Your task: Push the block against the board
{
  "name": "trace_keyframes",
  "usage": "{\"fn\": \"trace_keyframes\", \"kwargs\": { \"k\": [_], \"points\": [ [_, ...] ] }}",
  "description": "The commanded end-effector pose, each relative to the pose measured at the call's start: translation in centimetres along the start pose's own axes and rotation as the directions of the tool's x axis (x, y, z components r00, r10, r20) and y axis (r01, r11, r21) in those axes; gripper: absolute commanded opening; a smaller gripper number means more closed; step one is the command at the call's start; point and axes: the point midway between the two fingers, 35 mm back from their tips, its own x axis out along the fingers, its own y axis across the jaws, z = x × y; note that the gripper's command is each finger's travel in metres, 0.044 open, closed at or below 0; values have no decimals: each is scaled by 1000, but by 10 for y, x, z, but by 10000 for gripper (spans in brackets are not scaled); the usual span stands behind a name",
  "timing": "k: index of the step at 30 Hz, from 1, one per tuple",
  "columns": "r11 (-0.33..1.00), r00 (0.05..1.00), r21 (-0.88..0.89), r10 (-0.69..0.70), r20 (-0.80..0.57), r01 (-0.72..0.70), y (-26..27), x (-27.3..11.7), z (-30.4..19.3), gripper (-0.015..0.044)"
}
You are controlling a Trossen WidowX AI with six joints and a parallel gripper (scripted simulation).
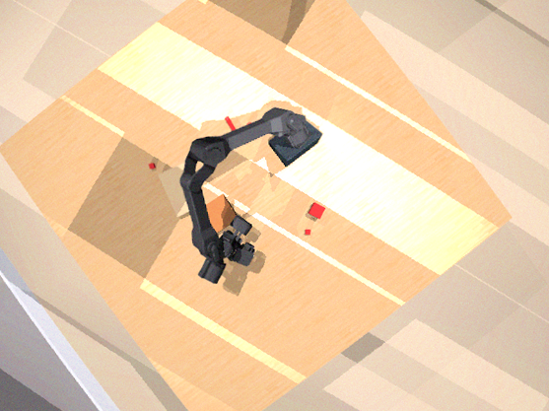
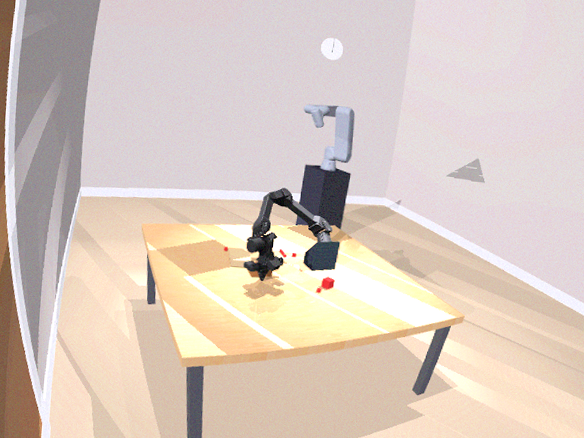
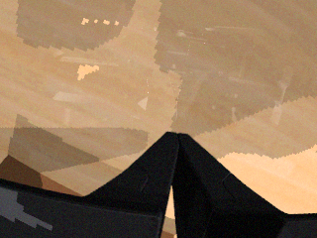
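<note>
The square block (image 1: 220,213) is orange-brown and lies on the table beside my gripper; its left part is hidden under my arm. Brown of the block (image 3: 17,171) shows at the left edge of the wrist view. The board (image 1: 173,191) (image 2: 238,262) is pale beige and lies flat, up and left of the block in the top view. My arm covers the place between them, so I cannot tell whether they touch. My gripper (image 1: 241,240) (image 2: 262,277) (image 3: 174,143) is shut and empty, fingertips together, at the block's lower right side in the top view.
A red cube (image 1: 316,211) (image 2: 328,283) and a tiny red cube (image 1: 306,232) (image 2: 318,289) lie right of the gripper. Another tiny red cube (image 1: 152,166) (image 2: 225,248) lies beyond the board. A red bar (image 1: 229,122) (image 2: 283,252) lies near my dark arm base (image 1: 286,157) (image 2: 321,258).
</note>
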Motion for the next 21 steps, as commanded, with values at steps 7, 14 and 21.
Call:
{"fn": "trace_keyframes", "kwargs": {
  "k": [7,14,21],
  "points": [
    [1000,1000,2,0,5,0,-1,-43,5,0],
    [1000,1000,8,0,6,0,0,-56,4,0],
    [976,1000,218,0,5,-1,-5,-56,-14,0]
  ]
}}
